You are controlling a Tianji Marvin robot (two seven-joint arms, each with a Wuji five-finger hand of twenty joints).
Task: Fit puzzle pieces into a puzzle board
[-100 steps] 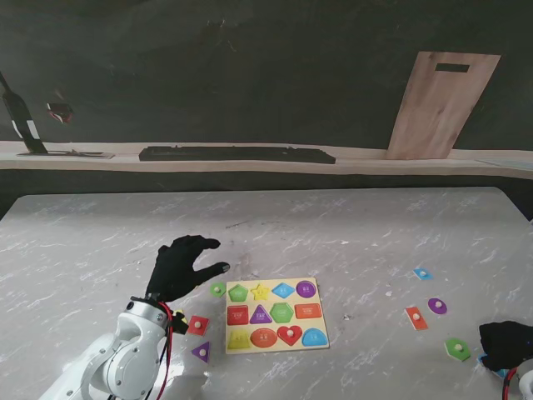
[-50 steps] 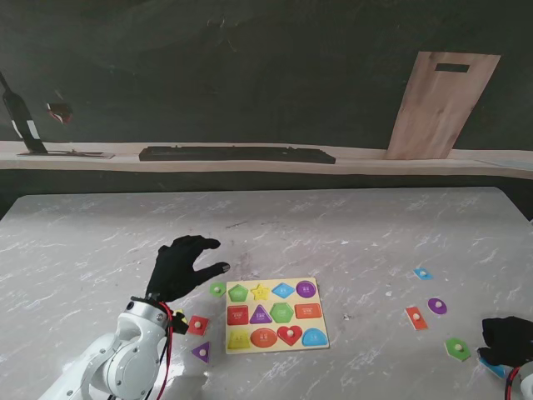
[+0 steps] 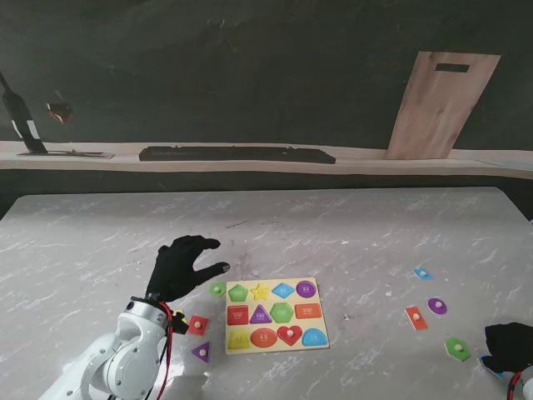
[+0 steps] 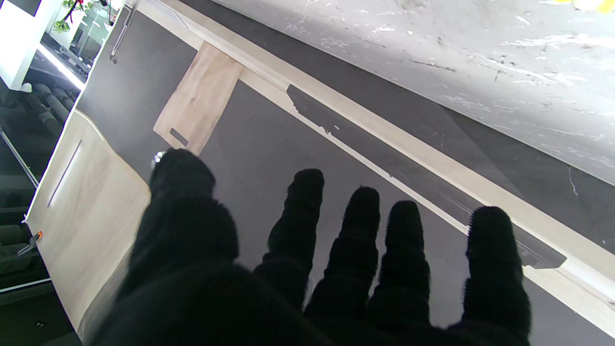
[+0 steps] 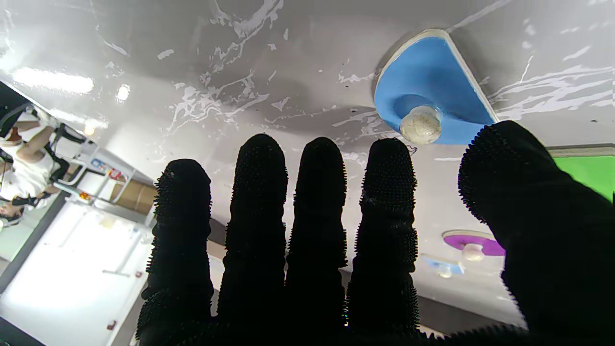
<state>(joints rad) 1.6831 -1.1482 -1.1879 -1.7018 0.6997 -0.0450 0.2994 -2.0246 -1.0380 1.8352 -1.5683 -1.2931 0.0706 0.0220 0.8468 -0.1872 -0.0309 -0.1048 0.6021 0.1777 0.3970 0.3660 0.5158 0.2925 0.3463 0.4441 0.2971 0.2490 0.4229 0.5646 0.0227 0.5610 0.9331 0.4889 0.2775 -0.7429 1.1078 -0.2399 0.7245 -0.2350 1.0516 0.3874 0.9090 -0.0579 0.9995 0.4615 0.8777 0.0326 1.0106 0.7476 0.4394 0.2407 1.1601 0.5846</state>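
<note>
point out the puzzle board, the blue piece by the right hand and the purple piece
puzzle board point(image 3: 276, 347) stand view, its bare near edge
blue piece point(image 5: 432, 84) right wrist view, its blue face
purple piece point(image 3: 437, 306) stand view, its middle

The left hand point(image 3: 181, 265) sits at lower left of the stand's view, fingers point(image 4: 355, 240) spread and empty (white forearm rising from the corner). The right hand point(image 3: 508, 347) hovers at lower right, fingers point(image 5: 317, 202) extended together, holding nothing.

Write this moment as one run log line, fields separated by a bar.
left hand: open, beside puzzle board | right hand: open, over blue piece, not gripping | green piece: loose on table
</note>
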